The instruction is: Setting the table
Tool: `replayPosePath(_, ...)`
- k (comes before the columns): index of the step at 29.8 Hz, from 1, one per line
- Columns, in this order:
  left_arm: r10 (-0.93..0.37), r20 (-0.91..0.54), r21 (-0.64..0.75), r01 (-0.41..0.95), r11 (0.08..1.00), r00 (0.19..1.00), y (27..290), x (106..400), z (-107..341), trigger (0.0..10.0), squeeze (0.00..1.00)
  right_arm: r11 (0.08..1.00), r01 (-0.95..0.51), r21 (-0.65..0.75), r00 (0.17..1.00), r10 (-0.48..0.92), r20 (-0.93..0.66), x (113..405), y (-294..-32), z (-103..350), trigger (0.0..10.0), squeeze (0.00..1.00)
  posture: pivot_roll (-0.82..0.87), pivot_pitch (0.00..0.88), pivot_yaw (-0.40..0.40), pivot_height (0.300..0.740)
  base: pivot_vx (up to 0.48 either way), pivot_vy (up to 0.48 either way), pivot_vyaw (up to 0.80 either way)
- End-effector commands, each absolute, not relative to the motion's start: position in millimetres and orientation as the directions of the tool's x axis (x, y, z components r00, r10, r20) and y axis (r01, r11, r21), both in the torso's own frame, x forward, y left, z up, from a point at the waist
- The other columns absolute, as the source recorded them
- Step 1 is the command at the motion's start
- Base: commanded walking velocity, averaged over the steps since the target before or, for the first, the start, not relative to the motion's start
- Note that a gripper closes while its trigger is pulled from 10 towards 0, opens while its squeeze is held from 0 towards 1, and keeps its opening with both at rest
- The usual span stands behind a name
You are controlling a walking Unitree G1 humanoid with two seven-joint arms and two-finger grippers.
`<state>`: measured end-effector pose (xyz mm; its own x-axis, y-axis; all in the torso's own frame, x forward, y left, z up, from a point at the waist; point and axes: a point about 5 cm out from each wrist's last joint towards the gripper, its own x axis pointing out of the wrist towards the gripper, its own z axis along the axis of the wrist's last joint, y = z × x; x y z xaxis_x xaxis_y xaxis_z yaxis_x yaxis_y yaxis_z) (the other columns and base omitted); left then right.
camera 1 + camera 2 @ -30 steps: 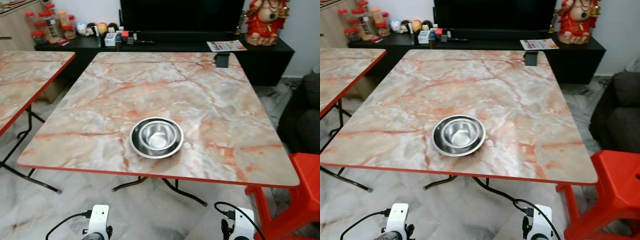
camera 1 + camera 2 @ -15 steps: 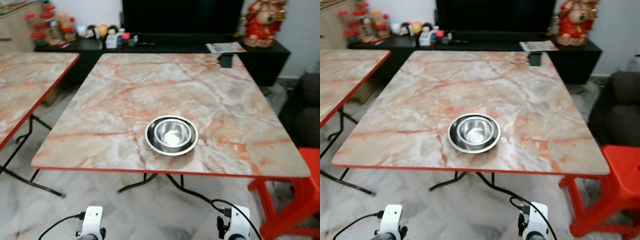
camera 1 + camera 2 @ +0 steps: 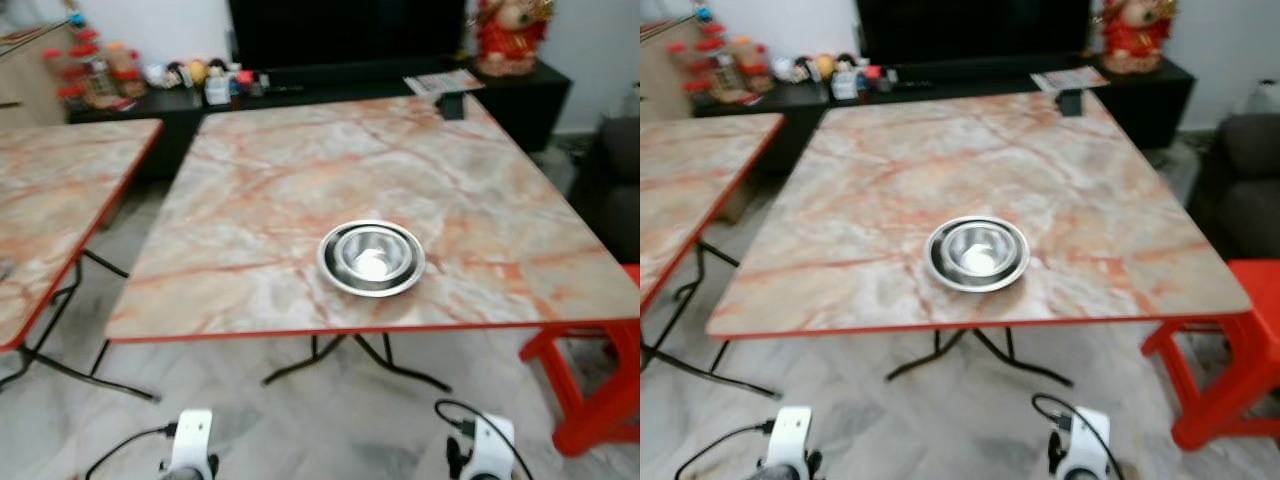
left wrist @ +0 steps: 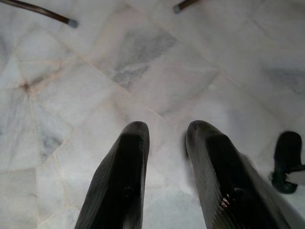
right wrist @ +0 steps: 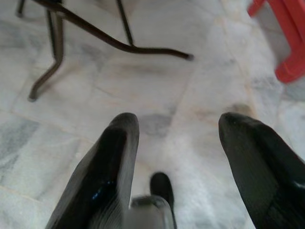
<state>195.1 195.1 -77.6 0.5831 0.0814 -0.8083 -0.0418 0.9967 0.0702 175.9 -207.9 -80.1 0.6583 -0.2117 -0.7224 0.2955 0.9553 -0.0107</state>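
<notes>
A steel bowl (image 3: 371, 259) sits on the marble-patterned table (image 3: 250, 190) with a red edge, near its front edge. Both arms hang low below the table's front, their white wrists at the bottom of the head views. My left gripper (image 4: 164, 131) points down at the marble floor, fingers a little apart and nothing between them. My right gripper (image 5: 178, 126) also points at the floor, fingers wide apart and empty.
A second matching table (image 3: 50, 210) stands to the left. A red plastic stool (image 3: 600, 380) is at the right by the table's corner, with a dark sofa (image 3: 1250, 190) behind it. A black TV console (image 3: 330, 85) with jars and small items lines the far wall. Black folding table legs (image 5: 86, 33) cross the floor.
The camera has backed off and turned left: table and bowl appear smaller and shifted right, the left table shows more. Nothing on the table has moved. Both arms stay hanging.
</notes>
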Motion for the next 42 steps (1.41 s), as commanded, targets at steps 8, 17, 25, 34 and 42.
replayPosePath(8,0.109,-0.811,0.101,-0.046,0.994,0.574,204.2,193.9,-76.9,10.0,0.00,0.960,0.280,0.017,0.668,-0.182,-0.722,180.2,-196.8,-79.9,10.0,0.00,-0.08,0.000,0.040,0.740,0.000,0.350,0.00)
replayPosePath(17,0.119,-0.812,0.100,-0.065,0.993,0.572,206.8,192.0,-77.4,10.0,0.00,0.962,0.273,0.019,0.667,-0.175,-0.724,179.9,-195.8,-80.3,10.0,0.00,-0.07,0.000,0.037,0.740,0.000,0.352,0.00)
replayPosePath(25,0.123,-0.811,0.106,-0.064,0.992,0.572,209.5,192.1,-76.8,10.0,0.00,0.964,0.265,0.023,0.672,-0.168,-0.721,182.4,-192.9,-79.5,10.0,0.00,-0.07,0.000,0.046,0.740,0.000,0.349,0.00)
replayPosePath(34,0.122,-0.807,0.112,-0.054,0.992,0.578,211.1,195.1,-75.0,10.0,0.00,0.964,0.263,0.028,0.671,-0.162,-0.724,181.3,-189.9,-80.5,10.0,0.00,-0.07,0.000,0.055,0.740,0.000,0.351,0.00)
replayPosePath(42,0.118,-0.804,0.110,-0.049,0.993,0.583,210.8,197.0,-74.0,10.0,0.00,0.964,0.266,0.023,0.666,-0.166,-0.727,180.1,-190.1,-81.0,10.0,0.00,-0.07,0.000,0.055,0.740,0.000,0.351,0.00)
